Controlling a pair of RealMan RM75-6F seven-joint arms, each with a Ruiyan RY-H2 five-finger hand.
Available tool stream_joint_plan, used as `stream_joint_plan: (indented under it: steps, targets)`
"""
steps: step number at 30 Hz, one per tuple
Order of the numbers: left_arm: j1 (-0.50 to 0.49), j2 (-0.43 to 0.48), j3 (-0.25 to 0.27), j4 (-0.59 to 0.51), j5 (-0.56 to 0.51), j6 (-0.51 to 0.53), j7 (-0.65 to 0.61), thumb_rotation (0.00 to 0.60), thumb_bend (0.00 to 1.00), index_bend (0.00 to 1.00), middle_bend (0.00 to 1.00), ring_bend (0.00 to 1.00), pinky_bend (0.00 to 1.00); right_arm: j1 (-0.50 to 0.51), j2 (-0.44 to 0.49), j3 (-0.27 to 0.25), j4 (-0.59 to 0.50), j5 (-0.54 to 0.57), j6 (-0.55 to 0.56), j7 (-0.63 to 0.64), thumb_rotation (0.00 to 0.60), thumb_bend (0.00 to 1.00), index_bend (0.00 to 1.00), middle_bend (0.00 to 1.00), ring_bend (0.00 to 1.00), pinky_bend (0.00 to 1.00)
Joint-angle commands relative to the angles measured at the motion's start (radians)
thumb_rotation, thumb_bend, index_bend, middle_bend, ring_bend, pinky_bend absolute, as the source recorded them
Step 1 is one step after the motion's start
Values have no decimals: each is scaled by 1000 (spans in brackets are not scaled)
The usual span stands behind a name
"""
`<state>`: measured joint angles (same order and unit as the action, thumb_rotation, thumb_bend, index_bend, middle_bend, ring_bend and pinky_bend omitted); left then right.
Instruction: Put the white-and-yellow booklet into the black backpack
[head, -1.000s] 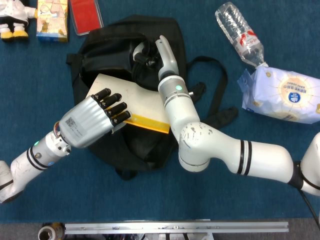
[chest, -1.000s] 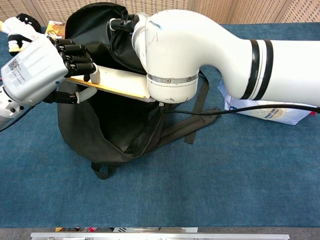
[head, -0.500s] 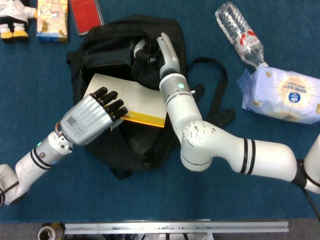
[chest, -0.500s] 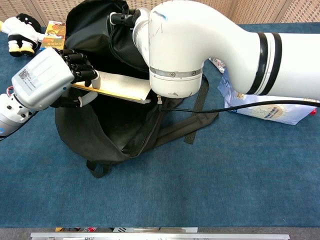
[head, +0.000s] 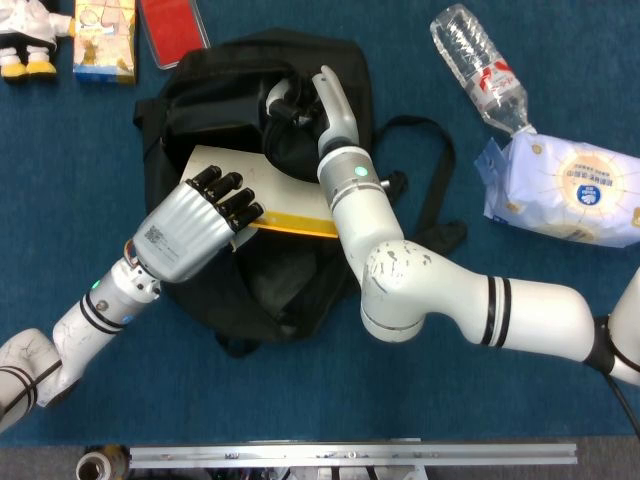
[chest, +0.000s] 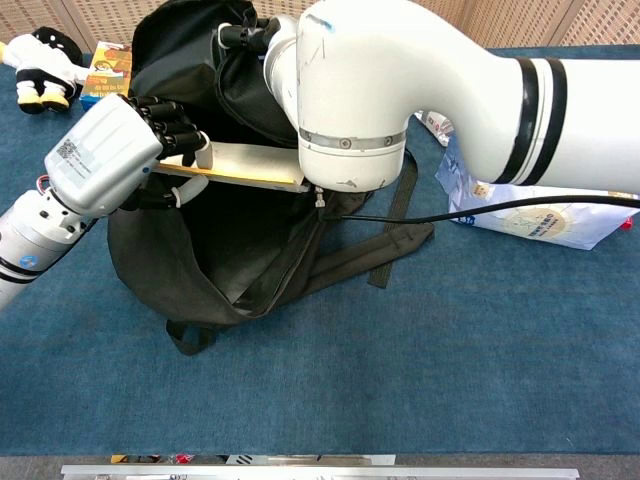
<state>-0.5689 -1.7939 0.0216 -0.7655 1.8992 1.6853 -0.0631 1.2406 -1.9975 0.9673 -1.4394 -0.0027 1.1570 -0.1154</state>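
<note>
White-and-yellow booklet (head: 268, 190) gripped by left hand (head: 196, 225); backpack (chest: 215, 265) open

Your silver left hand (head: 192, 232), dark fingers (chest: 172, 122) curled over and thumb beneath, pinches something flat at the end of a left arm rising from the lower left, while your white right arm (head: 470, 308) bends inward, its right hand (head: 298, 100) gripping dark fabric.

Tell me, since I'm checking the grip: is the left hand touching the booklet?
Touching. In the chest view the left hand grips the booklet, fingers over its top and thumb beneath.
</note>
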Motion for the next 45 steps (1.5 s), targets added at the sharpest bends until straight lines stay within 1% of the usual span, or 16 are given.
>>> stream_joint_plan:
  steps: [1,4,7,13,20,29,45]
  targets:
    - [-10,-17,8,27,-4,-28,18,600,352,786,632,463,571,2,0,-1,2,3,0,1,600,896,846,740,739,972]
    - [-18,-35,9,54,-12,-46,32,600,351,783,633,462,571,4,1,-3,3,4,1,2,600,896,846,740,739,972]
    - [-20,-60,-4,80,-31,-49,50,600,351,782,632,462,572,5,0,-6,4,4,2,3,600,896,847,740,739,972]
    - [-15,-93,-24,106,-71,-43,47,600,350,780,631,462,575,5,2,-8,2,5,1,6,600,894,846,740,739,972]
    - [-6,-104,-16,113,-89,-46,40,600,349,779,631,462,584,4,6,-1,4,15,-6,12,600,893,847,740,739,972]
    - [-8,-112,4,106,-102,-88,50,600,347,778,631,462,587,10,8,8,3,33,-14,19,600,891,846,740,739,972]
    - [-16,-154,13,110,-128,-148,76,600,346,778,634,462,588,16,14,10,-9,43,-7,29,600,885,846,740,739,972]
